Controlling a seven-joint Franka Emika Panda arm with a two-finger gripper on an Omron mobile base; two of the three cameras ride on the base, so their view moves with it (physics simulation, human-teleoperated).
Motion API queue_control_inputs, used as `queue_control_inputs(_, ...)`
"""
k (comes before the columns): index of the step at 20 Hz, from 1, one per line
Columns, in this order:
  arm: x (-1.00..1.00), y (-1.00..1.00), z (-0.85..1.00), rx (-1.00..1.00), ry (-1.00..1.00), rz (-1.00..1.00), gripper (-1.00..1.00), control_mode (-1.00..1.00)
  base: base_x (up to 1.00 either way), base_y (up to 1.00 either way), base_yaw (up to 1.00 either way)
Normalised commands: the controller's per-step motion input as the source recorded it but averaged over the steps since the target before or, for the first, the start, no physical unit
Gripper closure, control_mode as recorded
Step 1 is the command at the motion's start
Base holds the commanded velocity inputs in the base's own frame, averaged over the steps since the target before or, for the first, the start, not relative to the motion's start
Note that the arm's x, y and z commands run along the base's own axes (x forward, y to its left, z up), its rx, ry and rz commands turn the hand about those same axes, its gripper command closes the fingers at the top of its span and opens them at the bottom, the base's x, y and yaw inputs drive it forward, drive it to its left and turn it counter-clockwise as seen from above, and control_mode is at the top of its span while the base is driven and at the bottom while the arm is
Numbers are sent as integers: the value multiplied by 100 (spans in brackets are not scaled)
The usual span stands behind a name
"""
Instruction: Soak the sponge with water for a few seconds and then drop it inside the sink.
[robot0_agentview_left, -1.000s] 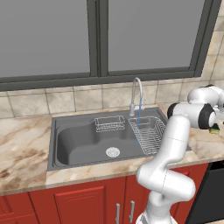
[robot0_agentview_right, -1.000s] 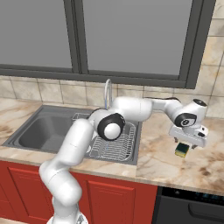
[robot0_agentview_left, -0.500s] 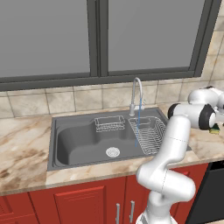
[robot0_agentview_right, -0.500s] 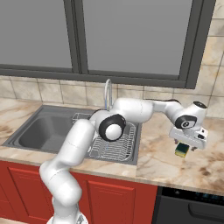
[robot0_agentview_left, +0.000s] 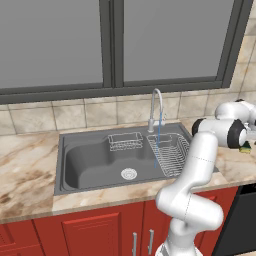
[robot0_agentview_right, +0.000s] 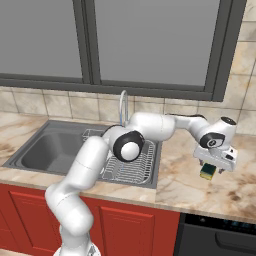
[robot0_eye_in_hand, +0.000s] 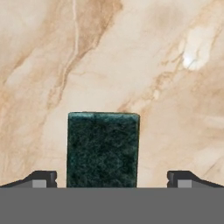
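Gripper (robot0_eye_in_hand: 112, 181) jaws stand wide apart, one fingertip on each side of the sponge (robot0_eye_in_hand: 103, 148), with a clear gap between each tip and the block, so nothing is held. In the hand view the sponge lies flat on the marble counter (robot0_eye_in_hand: 166, 65), its dark green scrub layer facing up at the camera. From the right base view the gripper (robot0_agentview_right: 214, 169) hangs just over the sponge (robot0_agentview_right: 208, 172), whose yellow body shows under the hand, on the counter (robot0_agentview_right: 200, 192) well to the right of the sink (robot0_agentview_right: 50, 150). The left base view shows a sliver of the sponge (robot0_agentview_left: 245, 148) behind the arm's wrist, and the water (robot0_agentview_left: 159, 132) running as a thin blue stream from the chrome faucet (robot0_agentview_left: 155, 107) down into the wire rack (robot0_agentview_left: 170, 152) on the right side of the sink (robot0_agentview_left: 95, 160).

By my reading the task is at its start: the tap is already on, but the sponge is not yet grasped. Left to do are closing on the sponge, lifting it, carrying it leftward under the stream, holding it there a few seconds, and letting it fall into the basin
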Motion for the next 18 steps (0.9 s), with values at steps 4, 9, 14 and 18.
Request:
queue_control_inputs(4, 1, 9, -1, 0, 0, -1, -100, -100, 0, 0, 0)
queue_control_inputs(9, 5, 14, -1, 0, 0, 0, -100, -100, 0, 0, 0)
queue_control_inputs(14, 4, 0, -9, 0, 0, 0, -100, -100, 0, 0, 0)
queue_control_inputs(18, 0, 0, -10, -1, 0, 0, -100, -100, 0, 0, 0)
